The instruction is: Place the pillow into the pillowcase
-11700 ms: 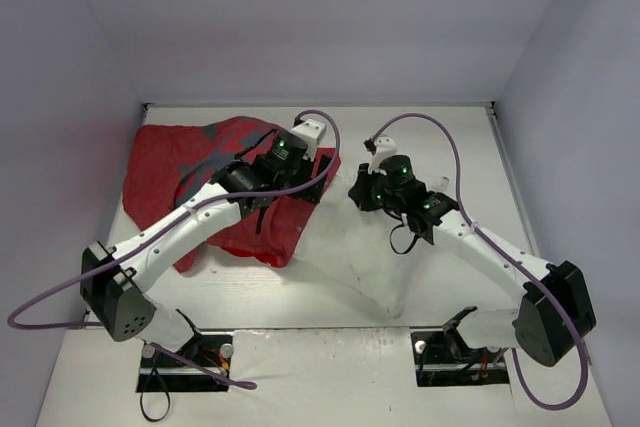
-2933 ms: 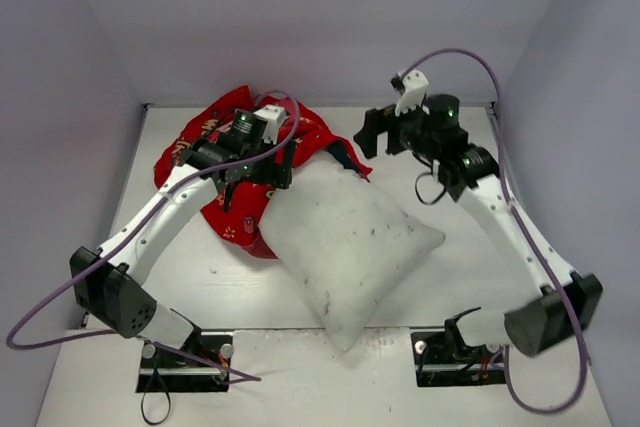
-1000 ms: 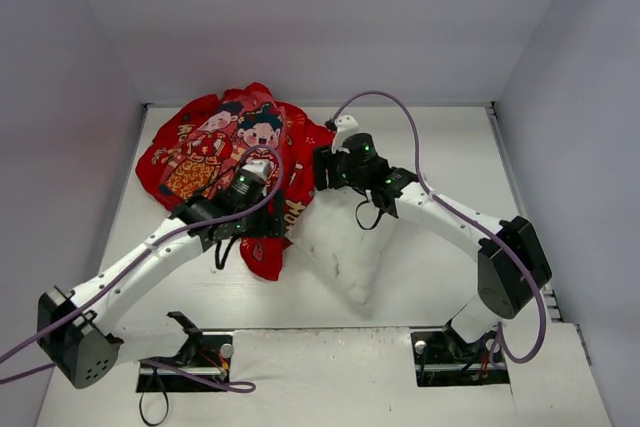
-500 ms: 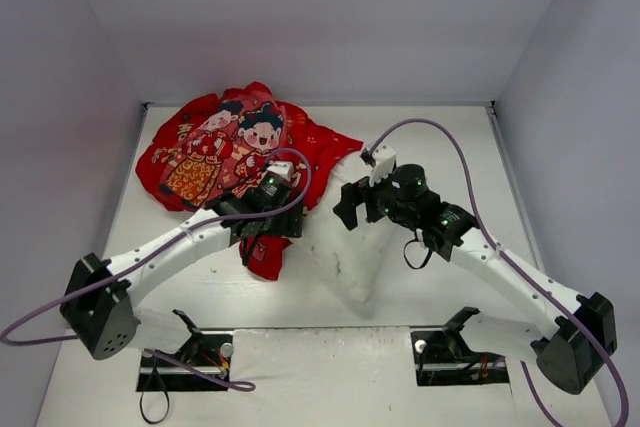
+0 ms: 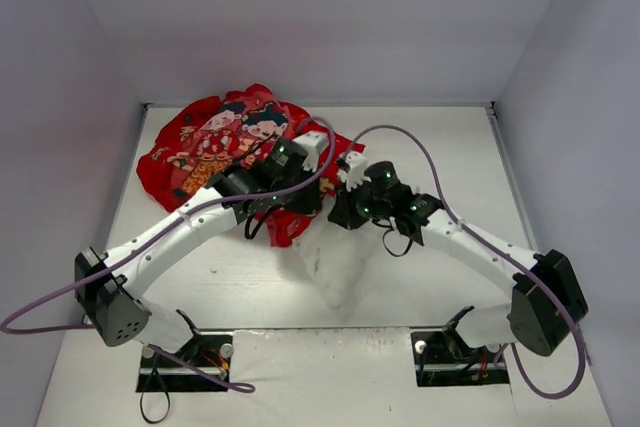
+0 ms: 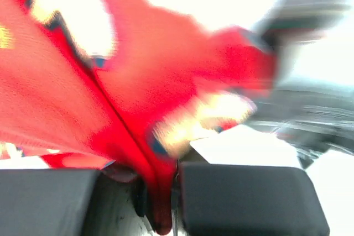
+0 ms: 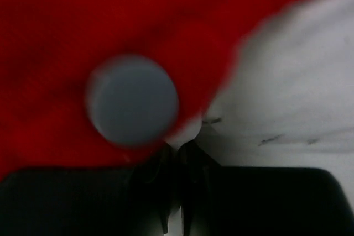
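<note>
Red pillowcase (image 5: pixel 215 142) fabric lies bunched with its printed figures facing up. Its edge overlaps the white pillow (image 5: pixel 335 267) and hides that end of the pillow. Left gripper (image 6: pixel 163 192): closed, pinching a pillowcase fold beside the pillow; view blurred. Right gripper (image 7: pixel 177 158): closed at the red-white boundary; pinched material cannot be resolved.

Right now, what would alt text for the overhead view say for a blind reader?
Two white robot arms meet mid-table, the left gripper and right gripper side by side where a red cartoon-print pillowcase overlaps the far end of a white pillow. The pillow's near end lies bare.
</note>
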